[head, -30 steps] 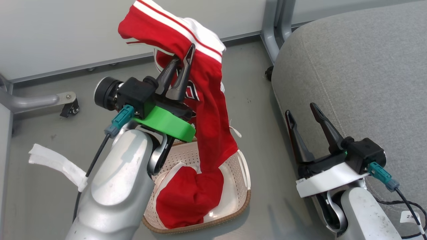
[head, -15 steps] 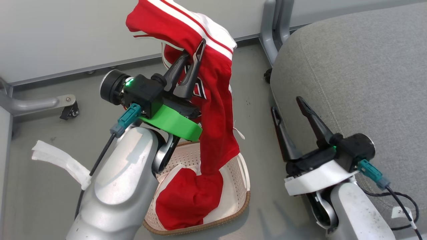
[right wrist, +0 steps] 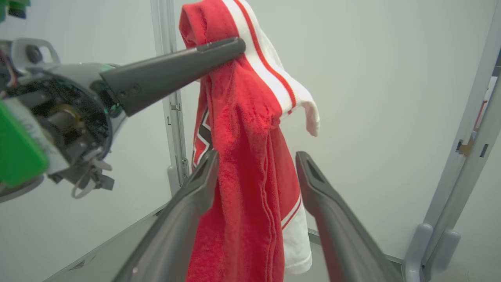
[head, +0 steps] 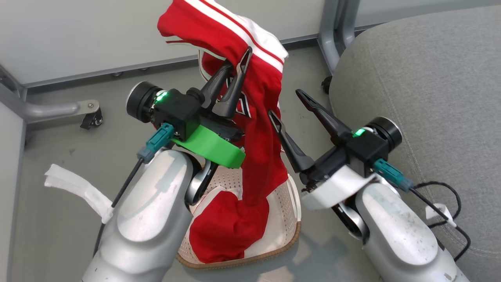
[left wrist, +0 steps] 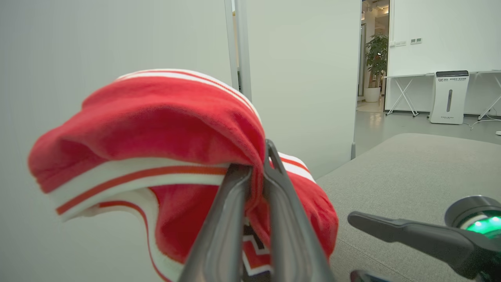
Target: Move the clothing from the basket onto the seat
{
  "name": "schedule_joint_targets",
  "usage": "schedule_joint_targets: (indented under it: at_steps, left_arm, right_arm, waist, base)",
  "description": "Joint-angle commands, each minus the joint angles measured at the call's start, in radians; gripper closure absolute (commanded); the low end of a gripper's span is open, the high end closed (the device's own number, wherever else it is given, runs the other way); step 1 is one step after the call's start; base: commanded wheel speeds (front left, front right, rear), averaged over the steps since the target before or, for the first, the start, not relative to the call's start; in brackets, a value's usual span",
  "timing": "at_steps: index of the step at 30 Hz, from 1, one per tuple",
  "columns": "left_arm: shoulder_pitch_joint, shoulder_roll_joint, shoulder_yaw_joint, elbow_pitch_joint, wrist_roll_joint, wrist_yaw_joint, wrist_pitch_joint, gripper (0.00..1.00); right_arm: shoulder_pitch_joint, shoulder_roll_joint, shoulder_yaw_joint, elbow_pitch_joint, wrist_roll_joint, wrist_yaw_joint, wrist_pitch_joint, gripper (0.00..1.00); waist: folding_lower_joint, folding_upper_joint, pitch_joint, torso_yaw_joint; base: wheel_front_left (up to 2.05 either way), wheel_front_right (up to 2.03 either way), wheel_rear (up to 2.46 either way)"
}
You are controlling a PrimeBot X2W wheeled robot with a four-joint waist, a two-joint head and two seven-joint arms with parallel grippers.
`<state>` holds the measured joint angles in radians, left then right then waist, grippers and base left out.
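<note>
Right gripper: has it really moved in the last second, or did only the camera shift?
Yes. The right gripper has swung left, away from the edge of the seat that it overlapped before, toward the hanging clothing, with its jaws open.

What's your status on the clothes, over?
Left tool shut on red garment, held high, lower end in basket. Right tool open, close beside it. No clothing on visible seat. Nothing seen blocking.

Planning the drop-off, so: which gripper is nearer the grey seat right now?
Right. The right gripper hangs open just beside the edge of the seat, fingers toward the hanging clothing. The left gripper sits farther off, on the clothing's far side, shut on its upper part.
</note>
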<state>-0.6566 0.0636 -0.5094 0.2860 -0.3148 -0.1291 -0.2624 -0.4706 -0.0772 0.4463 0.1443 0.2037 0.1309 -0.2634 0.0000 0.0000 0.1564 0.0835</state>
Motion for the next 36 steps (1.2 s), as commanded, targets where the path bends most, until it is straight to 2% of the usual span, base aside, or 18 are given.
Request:
schedule_joint_targets:
  at_steps: [1,15,16,17,18,33,34,35,36]
  left_arm:
    - [-0.018,-0.003,-0.002,-0.008,-0.002,-0.002,-0.004,1.0]
    - [-0.021,-0.012,-0.055,-0.031,-0.02,-0.002,-0.004,1.0]
    - [-0.022,-0.013,-0.058,-0.033,-0.023,-0.001,-0.004,1.0]
    - [-0.022,-0.013,-0.06,-0.035,-0.024,0.0,-0.004,1.0]
    - [-0.022,-0.013,-0.063,-0.039,-0.027,0.003,-0.004,1.0]
    - [0.005,-0.013,-0.086,-0.017,-0.028,0.018,-0.002,1.0]
    - [0.005,-0.013,-0.085,-0.014,-0.024,0.02,-0.002,0.78]
    - [0.006,-0.013,-0.085,-0.012,-0.019,0.024,-0.002,0.12]
    - [0.007,-0.013,-0.086,-0.009,-0.018,0.025,-0.002,0.0]
  right_arm:
    - [-0.024,-0.004,0.012,0.018,-0.001,0.0,-0.002,0.0]
    - [-0.146,0.02,0.113,0.25,0.024,0.0,-0.002,0.0]
    - [-0.147,0.022,0.114,0.263,0.031,0.0,-0.002,0.17]
    - [-0.147,0.023,0.116,0.276,0.031,0.0,-0.002,0.7]
    - [-0.148,0.025,0.115,0.285,0.034,0.0,-0.002,1.0]
    - [-0.11,0.025,0.102,0.244,0.089,0.0,-0.002,1.0]
    - [-0.109,0.025,0.098,0.24,0.091,0.0,-0.002,1.0]
    - [-0.107,0.025,0.095,0.237,0.091,0.0,-0.002,1.0]
    - [-0.105,0.026,0.091,0.234,0.092,0.0,-0.002,1.0]
  waist:
    - [0.0,0.0,0.011,0.011]
    - [0.0,0.0,0.044,0.056]
    - [0.0,0.0,0.044,0.058]
    - [0.0,0.0,0.044,0.06]
    - [0.0,0.0,0.045,0.062]
    - [0.0,0.0,0.04,0.057]
    - [0.0,0.0,0.04,0.056]
    - [0.0,0.0,0.04,0.056]
    - [0.0,0.0,0.039,0.055]
  base:
    - [0.0,0.0,0.0]
    - [0.0,0.0,0.0]
    - [0.0,0.0,0.0]
    - [0.0,0.0,0.0]
    - [0.0,0.0,0.0]
    - [0.0,0.0,0.0]
    - [0.0,0.0,0.0]
    - [0.0,0.0,0.0]
    - [0.0,0.0,0.0]
